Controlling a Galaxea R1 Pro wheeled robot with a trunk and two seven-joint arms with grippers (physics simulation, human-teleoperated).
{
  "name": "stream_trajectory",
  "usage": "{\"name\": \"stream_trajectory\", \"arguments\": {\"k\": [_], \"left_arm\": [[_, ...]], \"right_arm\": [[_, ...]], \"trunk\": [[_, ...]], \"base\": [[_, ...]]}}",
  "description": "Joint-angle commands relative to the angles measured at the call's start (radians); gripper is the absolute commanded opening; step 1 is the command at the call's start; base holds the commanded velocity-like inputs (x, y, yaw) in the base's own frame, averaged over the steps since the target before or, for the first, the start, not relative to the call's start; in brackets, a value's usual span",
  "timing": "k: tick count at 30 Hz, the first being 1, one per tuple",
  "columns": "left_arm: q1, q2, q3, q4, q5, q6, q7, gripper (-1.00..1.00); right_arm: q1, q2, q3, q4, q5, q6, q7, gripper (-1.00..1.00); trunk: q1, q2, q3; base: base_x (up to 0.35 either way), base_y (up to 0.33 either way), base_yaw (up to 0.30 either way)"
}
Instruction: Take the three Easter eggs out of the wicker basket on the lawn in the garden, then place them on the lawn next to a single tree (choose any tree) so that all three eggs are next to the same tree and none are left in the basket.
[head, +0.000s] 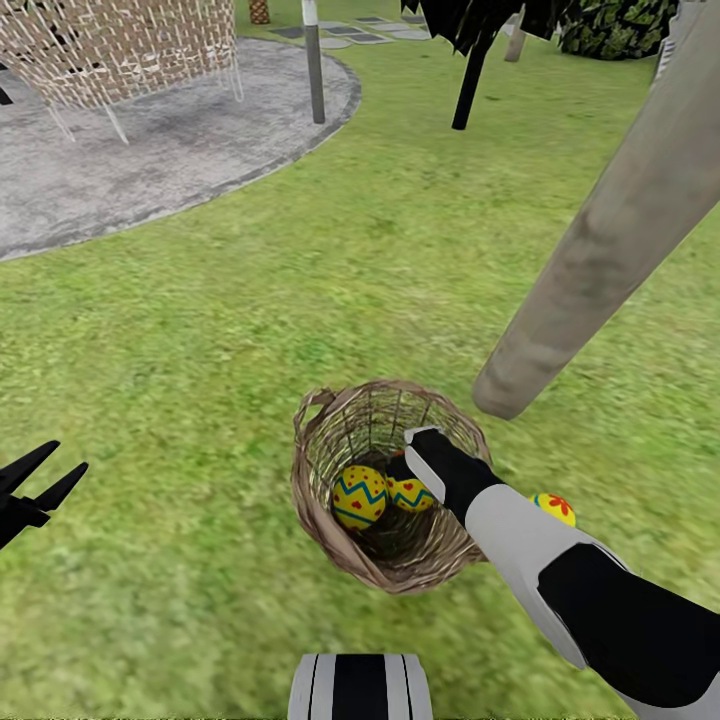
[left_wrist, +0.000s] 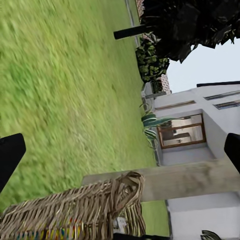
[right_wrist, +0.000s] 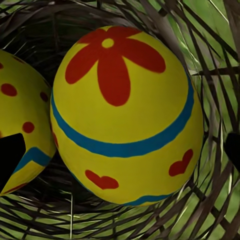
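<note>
In the wicker basket (head: 345, 540), yellow Easter eggs (right_wrist: 127, 115) show blue bands.

Eggs (head: 359, 496) yellow w/ blue zigzag bands, red hearts & dots; two have red flower. Basket (head: 330, 470) brown weave, lawn (head: 200, 330) green w/ yellowish patches.

Open lawn (head: 250, 300) left of wicker basket (head: 330, 520); tree trunk (head: 600, 250) crowds right side.
</note>
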Motion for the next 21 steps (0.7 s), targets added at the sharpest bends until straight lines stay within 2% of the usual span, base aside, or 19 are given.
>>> {"name": "stream_trajectory", "arguments": {"k": [1,21], "left_arm": [[-0.001,0.0,0.001,0.0,-0.002,0.004,-0.004,1.0],[-0.001,0.0,0.001,0.0,-0.002,0.004,-0.004,1.0]], "right_arm": [[-0.001,-0.001,0.008,-0.001,-0.011,0.002,-0.009,1.0],[-0.001,0.001,0.011,0.0,-0.009,-0.001,-0.012,1.0]], "trunk": [[0.0,0.0,-0.002],[0.0,0.0,-0.035]], "base": [[0.0,0.0,0.0],[0.0,0.0,0.0]]}}
